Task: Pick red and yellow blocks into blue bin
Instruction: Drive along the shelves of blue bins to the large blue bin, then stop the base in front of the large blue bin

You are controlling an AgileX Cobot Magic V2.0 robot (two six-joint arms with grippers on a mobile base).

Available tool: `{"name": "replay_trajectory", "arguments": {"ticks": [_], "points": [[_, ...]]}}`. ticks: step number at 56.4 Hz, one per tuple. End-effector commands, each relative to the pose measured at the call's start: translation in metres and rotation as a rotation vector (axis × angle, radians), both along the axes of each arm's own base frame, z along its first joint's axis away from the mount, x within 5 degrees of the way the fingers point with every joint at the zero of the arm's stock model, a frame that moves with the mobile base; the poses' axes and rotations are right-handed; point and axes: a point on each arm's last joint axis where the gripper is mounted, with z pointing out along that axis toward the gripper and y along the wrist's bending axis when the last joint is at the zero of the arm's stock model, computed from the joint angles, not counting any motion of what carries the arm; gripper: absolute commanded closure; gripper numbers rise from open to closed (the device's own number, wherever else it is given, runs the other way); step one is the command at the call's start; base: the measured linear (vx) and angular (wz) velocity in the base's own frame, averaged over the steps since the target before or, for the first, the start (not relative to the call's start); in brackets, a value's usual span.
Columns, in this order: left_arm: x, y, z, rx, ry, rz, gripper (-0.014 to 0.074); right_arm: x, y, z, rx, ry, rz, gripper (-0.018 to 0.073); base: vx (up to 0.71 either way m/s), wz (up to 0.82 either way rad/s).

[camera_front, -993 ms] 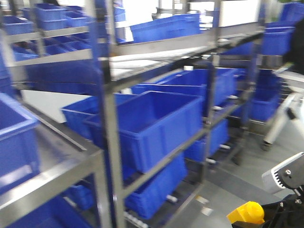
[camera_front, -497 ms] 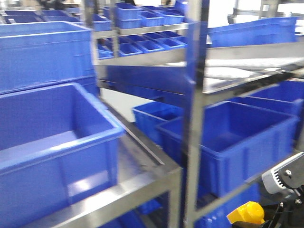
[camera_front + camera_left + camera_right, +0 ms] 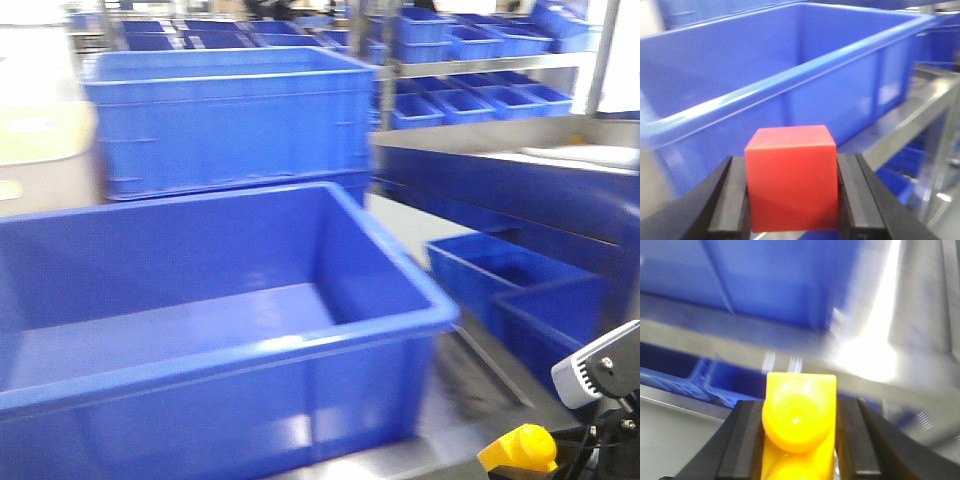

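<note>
My left gripper (image 3: 791,200) is shut on the red block (image 3: 790,175), a plain cube squeezed between both black pads. Just ahead of it stands the blue bin (image 3: 790,80), whose thick rim is above the cube's level. In the front view the same blue bin (image 3: 300,345) fills the foreground, and no block shows in the part of its floor that I see. My right gripper (image 3: 799,440) is shut on the yellow block (image 3: 800,415), studs facing the camera. This yellow block (image 3: 520,450) shows at the lower right, right of the bin and lower than its rim.
The bin stands on a steel shelf (image 3: 480,385). Behind it is a ribbed blue crate (image 3: 230,120), with a beige tub (image 3: 40,150) at the left. Lower blue bins (image 3: 520,280) lie to the right. Racks of small blue bins (image 3: 470,60) line the back.
The front view has swung: the shelving racks slid off to the right and the large blue bin now fills the foreground. The yellow block stays in the same corner, still gripped.
</note>
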Motion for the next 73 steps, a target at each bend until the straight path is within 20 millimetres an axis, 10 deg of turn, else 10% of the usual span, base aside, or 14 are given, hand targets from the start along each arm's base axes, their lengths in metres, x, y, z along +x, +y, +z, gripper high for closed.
{"name": "replay_trajectory", "arguments": {"ticks": [1,73], "points": [[0.0025,-0.0005,0.0143,-0.045,-0.08,0.005,0.0311,0.0029,-0.0003,0.0155,0.033,-0.092,-0.02,0.0303,0.1,0.56],[0.0025,-0.0005,0.0143,-0.045,-0.08,0.005,0.0311,0.003,-0.0003,0.0156,0.033,-0.093,-0.02,0.0303,0.02,0.21]]}}
